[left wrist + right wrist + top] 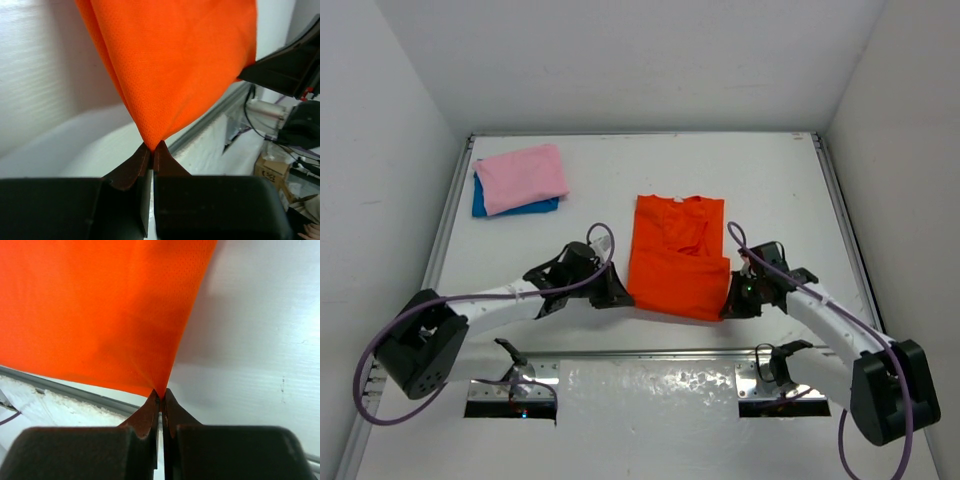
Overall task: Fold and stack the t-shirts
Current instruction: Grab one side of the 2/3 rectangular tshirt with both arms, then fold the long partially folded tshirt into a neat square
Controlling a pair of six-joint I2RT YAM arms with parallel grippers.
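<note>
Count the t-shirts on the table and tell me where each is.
3. The orange-red shirt lies in the middle, near corners pinched by the left claw and right claw. The pink shirt lies folded far left, atop the blue shirt, mostly covered. Others could hide beneath.

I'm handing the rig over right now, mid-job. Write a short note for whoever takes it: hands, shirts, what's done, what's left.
Left hand: shut on the near left corner of the orange shirt.
Right hand: shut on its near right corner.
Orange shirt: in the middle, between the arms, partly folded.
Done: pink shirt folded and lying on the folded blue shirt, far left.
Left: finish folding the orange shirt, then stack it on the pink one.
</note>
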